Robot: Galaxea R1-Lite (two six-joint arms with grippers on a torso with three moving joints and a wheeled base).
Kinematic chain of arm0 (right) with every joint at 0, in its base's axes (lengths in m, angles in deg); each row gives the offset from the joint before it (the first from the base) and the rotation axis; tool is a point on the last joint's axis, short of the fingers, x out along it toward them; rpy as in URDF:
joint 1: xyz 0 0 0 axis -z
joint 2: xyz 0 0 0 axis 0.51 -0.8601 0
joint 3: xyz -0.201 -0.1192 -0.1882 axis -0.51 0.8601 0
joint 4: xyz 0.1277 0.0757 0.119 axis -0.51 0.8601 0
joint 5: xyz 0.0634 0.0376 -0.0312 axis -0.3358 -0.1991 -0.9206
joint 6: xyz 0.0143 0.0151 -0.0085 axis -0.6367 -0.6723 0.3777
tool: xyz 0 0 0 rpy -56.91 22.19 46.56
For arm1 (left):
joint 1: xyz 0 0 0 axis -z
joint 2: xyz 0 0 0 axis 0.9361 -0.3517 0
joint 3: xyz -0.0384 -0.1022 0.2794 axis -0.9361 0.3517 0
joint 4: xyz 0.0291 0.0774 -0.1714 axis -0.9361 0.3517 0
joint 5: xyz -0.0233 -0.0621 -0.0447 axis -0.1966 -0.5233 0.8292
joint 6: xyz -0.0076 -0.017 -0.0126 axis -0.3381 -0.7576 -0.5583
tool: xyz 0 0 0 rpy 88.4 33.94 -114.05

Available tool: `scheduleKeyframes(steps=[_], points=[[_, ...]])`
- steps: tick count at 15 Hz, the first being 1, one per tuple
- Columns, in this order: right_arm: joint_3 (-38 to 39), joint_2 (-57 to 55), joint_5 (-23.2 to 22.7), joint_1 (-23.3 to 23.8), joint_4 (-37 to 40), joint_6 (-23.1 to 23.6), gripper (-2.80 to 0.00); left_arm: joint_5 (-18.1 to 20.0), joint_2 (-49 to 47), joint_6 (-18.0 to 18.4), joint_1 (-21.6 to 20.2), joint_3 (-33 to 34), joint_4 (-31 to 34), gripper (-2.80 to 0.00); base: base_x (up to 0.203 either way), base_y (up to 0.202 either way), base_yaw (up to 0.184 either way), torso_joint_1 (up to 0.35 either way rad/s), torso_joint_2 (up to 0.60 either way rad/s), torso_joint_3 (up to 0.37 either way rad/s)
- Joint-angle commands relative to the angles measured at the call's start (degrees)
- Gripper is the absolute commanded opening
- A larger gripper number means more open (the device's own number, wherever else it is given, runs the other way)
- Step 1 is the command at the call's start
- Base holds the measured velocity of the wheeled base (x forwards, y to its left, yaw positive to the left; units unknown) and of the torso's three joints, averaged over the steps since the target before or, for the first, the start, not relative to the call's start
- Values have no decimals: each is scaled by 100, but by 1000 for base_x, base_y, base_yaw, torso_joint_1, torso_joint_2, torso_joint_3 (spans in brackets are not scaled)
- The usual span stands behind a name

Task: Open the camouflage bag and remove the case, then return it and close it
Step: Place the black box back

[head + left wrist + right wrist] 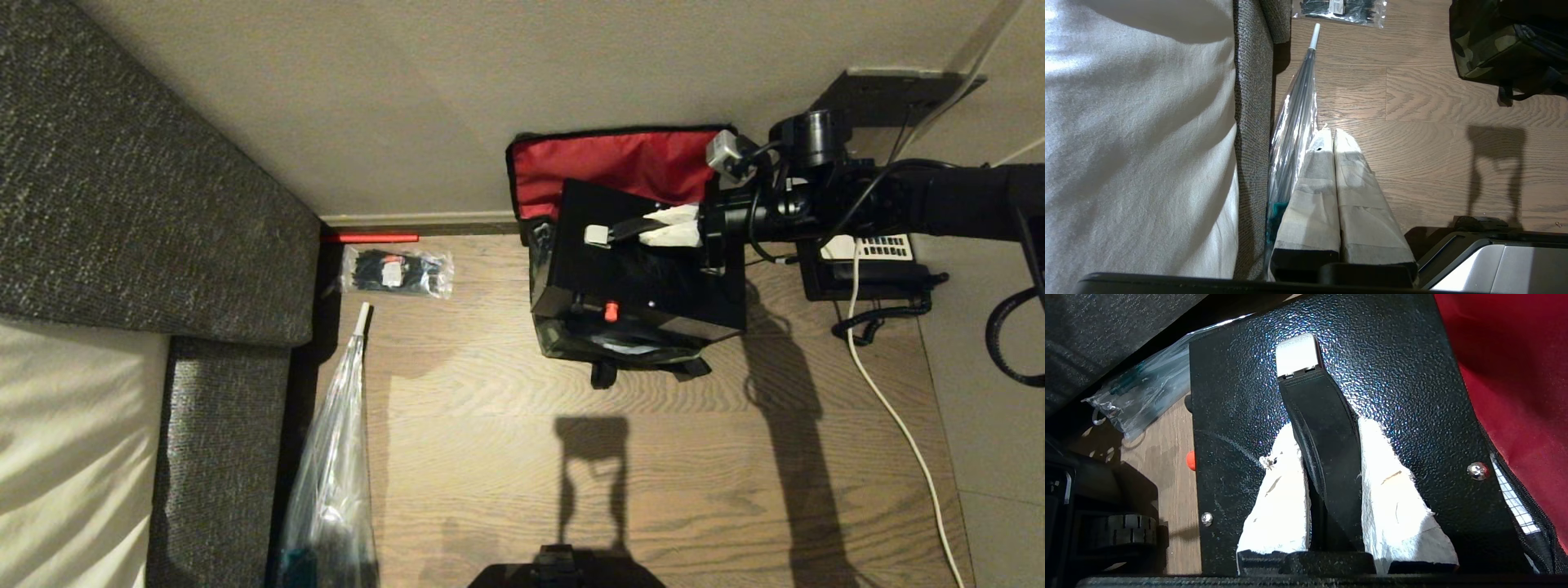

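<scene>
1. Our right gripper (1327, 457) pinches the black handle (1323, 416) on top of the case (645, 269).
2. The case sits in the open camouflage bag (620, 343) (red lid (620, 163) flipped back).
3. Our left gripper (1333, 136) hangs shut over the wood floor (490, 441).

The camouflage bag (620, 347) stands open right of centre in the head view, its red-lined lid (620, 167) flipped back against the wall. The black case (637, 273) sits tilted, half out of its mouth.
</scene>
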State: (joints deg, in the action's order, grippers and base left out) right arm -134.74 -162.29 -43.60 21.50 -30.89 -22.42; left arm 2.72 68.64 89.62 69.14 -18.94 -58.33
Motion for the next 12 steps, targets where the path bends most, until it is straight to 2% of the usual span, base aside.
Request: scheduleKeyframes(steps=[1, 9, 12], points=[[12, 71, -28, -15, 111, 42, -280, -3, 11, -4, -8, 17, -2, -280, 0, 0, 0, 0, 0, 0], [159, 471, 9, -94, 424, 84, -280, -3, 11, -4, -8, 9, 1, -280, 0, 0, 0, 0, 0, 0], [201, 580, 194, -98, 632, 686, -280, -3, 11, -4, -3, 9, 1, -280, 0, 0, 0, 0, 0, 0]])
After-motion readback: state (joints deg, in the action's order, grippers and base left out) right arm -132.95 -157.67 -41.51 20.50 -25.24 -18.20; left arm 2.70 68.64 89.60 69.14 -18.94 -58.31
